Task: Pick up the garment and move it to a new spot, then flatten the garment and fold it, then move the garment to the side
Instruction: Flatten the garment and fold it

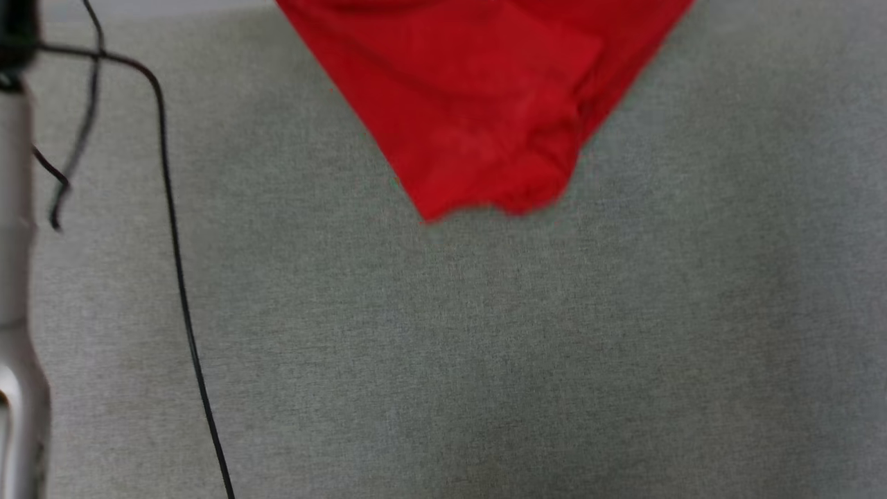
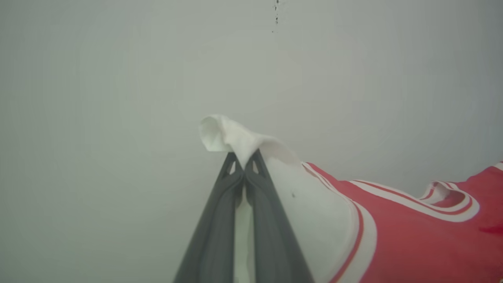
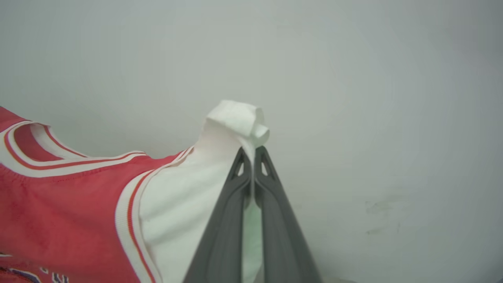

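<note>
Red cloth hangs down from the top of the head view: the garment (image 1: 485, 104), its lower edge bunched into a rounded point over the grey fabric surface (image 1: 485, 360); whether that edge touches the surface is unclear. The left gripper (image 2: 244, 167) points towards a pale wall (image 2: 118, 78), its two dark fingers pressed together at the tips and pinching a white sleeve (image 2: 235, 137), whose end curls over above them. From there the red body with its red-white trim stretches off to the right of the left wrist view. The right gripper (image 3: 252, 157) stands the same way, fingertips closed on the other white sleeve (image 3: 235, 118), with the red chest and striped neckline spread to the left of its view. A pale arm link (image 1: 17, 277) runs along the left edge of the head view, a black cable (image 1: 173, 242) trailing beside it
</note>
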### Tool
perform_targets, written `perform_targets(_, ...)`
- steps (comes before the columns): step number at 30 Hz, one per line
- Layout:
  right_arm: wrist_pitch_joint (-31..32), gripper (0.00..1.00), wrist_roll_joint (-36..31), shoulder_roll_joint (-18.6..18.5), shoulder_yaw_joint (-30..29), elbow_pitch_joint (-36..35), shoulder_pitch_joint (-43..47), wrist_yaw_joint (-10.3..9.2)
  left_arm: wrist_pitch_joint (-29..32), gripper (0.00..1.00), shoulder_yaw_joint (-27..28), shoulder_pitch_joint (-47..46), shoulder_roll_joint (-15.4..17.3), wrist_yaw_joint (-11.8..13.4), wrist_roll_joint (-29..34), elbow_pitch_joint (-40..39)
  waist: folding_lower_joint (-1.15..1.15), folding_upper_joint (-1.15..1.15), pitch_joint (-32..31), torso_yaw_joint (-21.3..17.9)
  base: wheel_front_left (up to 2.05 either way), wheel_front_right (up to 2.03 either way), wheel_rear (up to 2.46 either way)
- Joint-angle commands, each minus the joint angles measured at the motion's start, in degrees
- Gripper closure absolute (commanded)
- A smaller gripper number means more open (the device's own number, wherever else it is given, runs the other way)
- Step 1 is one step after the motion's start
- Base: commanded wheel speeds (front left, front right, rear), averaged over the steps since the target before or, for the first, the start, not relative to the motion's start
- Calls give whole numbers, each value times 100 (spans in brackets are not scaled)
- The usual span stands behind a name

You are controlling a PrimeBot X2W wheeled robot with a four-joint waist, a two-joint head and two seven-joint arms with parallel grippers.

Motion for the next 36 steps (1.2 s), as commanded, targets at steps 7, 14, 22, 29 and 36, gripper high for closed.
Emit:
perform_targets(7, -469, 100, -221, 96, -58, 430, -1237, -5, -309, 100, -70, -1260, 127, -132, 216, 617, -1, 0, 607, -131, 0, 0, 0)
perform_targets(14, -803, 100, -258, 217, 114, 860, -1978, -5, -531, 100, -76, -1895, 113, -227, 174, 1120, -1, 0, 1026, -190, 0, 0, 0)
perform_targets(22, -1102, 100, -51, 352, 345, 1454, -1870, -5, -757, 100, -182, -1692, -12, -386, -33, 1748, -1, 0, 1360, -140, 0, 0, 0)
perform_targets(29, -1367, 100, 283, 401, 568, 2010, -1364, -5, -951, 100, -294, -1184, -195, -480, -381, 2402, -1, 0, 1434, -51, 0, 0, 0)
perform_targets(36, -1617, 100, 780, 371, 865, 2295, -328, -5, -1257, 100, -524, -160, -402, -499, -834, 2671, -1, 0, 1104, 13, 0, 0, 0)
